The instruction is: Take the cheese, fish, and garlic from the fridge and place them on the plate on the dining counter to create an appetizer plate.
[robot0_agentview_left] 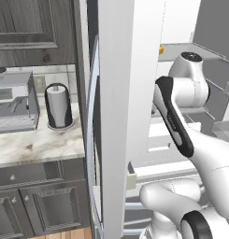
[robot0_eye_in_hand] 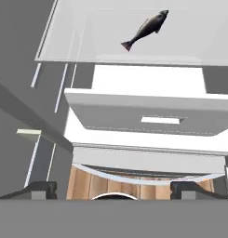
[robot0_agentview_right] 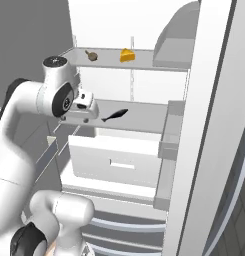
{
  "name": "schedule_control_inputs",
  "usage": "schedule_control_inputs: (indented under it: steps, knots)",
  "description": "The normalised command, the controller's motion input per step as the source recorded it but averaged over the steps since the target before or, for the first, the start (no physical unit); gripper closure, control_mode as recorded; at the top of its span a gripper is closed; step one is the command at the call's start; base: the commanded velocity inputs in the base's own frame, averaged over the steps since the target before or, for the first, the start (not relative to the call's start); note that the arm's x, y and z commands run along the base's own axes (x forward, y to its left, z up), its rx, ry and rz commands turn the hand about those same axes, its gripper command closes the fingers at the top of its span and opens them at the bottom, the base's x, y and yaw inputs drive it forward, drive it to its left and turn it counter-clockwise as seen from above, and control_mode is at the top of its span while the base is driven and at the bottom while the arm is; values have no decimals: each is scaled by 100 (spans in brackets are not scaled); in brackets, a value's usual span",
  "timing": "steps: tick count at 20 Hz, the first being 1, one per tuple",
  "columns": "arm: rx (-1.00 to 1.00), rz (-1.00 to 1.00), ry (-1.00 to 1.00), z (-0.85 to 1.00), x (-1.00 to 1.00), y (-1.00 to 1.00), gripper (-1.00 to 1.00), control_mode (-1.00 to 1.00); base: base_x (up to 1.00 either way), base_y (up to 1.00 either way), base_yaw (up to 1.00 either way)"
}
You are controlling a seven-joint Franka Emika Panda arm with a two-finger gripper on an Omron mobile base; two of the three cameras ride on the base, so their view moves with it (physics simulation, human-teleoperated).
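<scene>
A: Gripper (robot0_eye_in_hand: 113, 188) status?
B: Fingers spread wide, nothing held, in front of open fridge (robot0_agentview_right: 174, 120).
A: Fish (robot0_agentview_right: 114, 115)?
B: On mid shelf, well apart from fingertips. Cheese (robot0_agentview_right: 126, 55) on shelf above.

grey shelf (robot0_agentview_right: 144, 120), fish (robot0_agentview_right: 114, 115) lying on it

Next to the cheese, a small brown item (robot0_agentview_right: 91, 55) on the fridge's (robot0_agentview_right: 144, 145) top shelf is too tiny to identify.

White arm (robot0_agentview_right: 24, 125) bent at elbow, gripper (robot0_eye_in_hand: 113, 189) pointing down, jaws spread wide
</scene>
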Motion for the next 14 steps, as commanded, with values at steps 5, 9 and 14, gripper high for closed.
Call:
schedule_control_inputs:
  steps: [5, 9, 14]
  knots:
    - [-1, 0, -11, 7, -30, 0, -100, -100, 0, 0, 0]
    - [0, 0, -7, 2, -12, -3, -100, -100, 0, 0, 0]
    - [-1, 0, -19, 28, -15, -3, -100, -100, 0, 0, 0]
